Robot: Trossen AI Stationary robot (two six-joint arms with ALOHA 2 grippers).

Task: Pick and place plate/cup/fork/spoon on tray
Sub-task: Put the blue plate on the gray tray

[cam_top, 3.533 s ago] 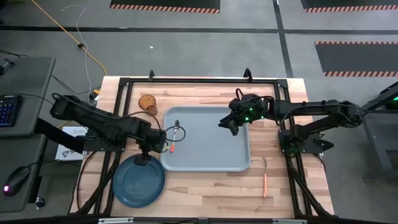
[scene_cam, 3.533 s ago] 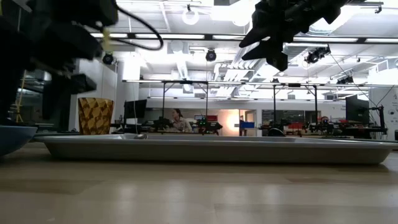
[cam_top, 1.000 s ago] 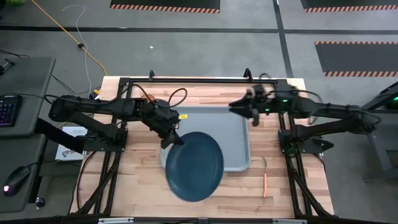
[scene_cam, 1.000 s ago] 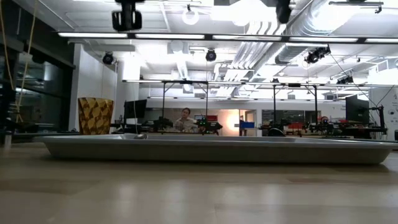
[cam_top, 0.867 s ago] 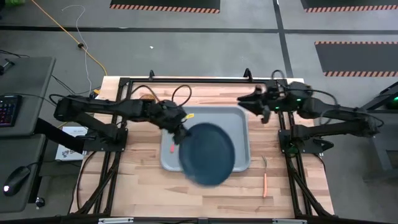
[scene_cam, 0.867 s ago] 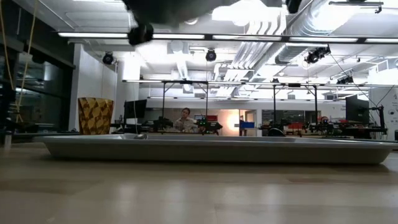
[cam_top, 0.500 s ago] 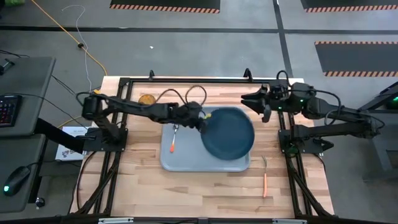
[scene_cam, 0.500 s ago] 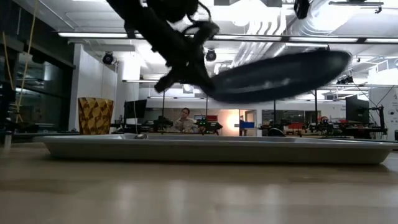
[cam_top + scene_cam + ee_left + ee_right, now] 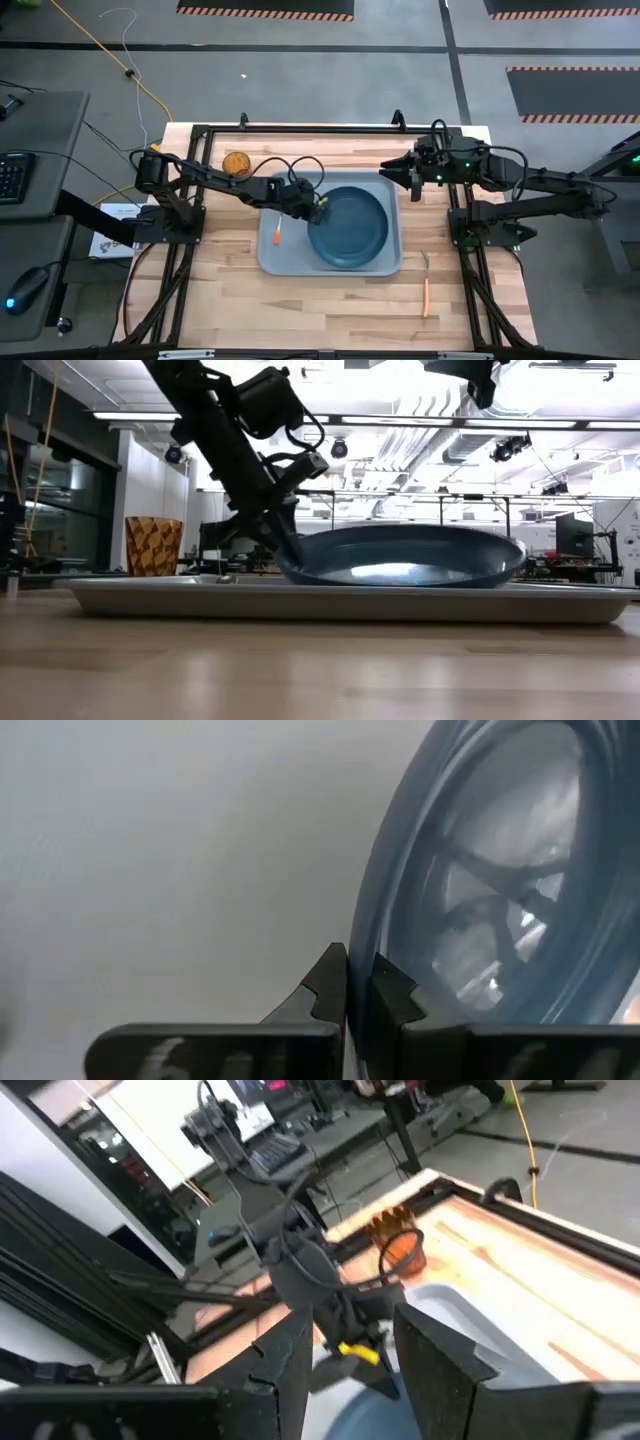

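One plate (image 9: 348,228), dark blue-teal with a raised rim, sits on the right half of the tray (image 9: 280,258); in the low view the plate (image 9: 400,556) rests in the tray (image 9: 150,598), its left edge perhaps slightly lifted where it is held, though that is hard to tell. The left gripper (image 9: 317,207) reaches across the tray from the left, and its fingers (image 9: 325,982) are clenched on the plate's rim (image 9: 372,920), one finger on each side of the edge. In the low view the left gripper (image 9: 290,545) slants down onto the plate's left edge. One spoon (image 9: 279,228) with an orange-red handle lies on the tray's left part, just beside the left arm and apart from the plate. One cup (image 9: 236,162), amber and textured, stands upright on the bench (image 9: 330,310) beyond the tray's far left corner; it shows at the left of the low view (image 9: 153,546) and in the right wrist view (image 9: 400,1246). One fork (image 9: 427,288) with an orange handle lies on the bench to the right of the tray, near the front, well apart from everything else. The right gripper (image 9: 400,176) hovers above the tray's far right corner, holding nothing, its fingers (image 9: 432,1352) released and spread apart. So two of the four items, plate and spoon, are on the single tray, and the cup and fork are off it.
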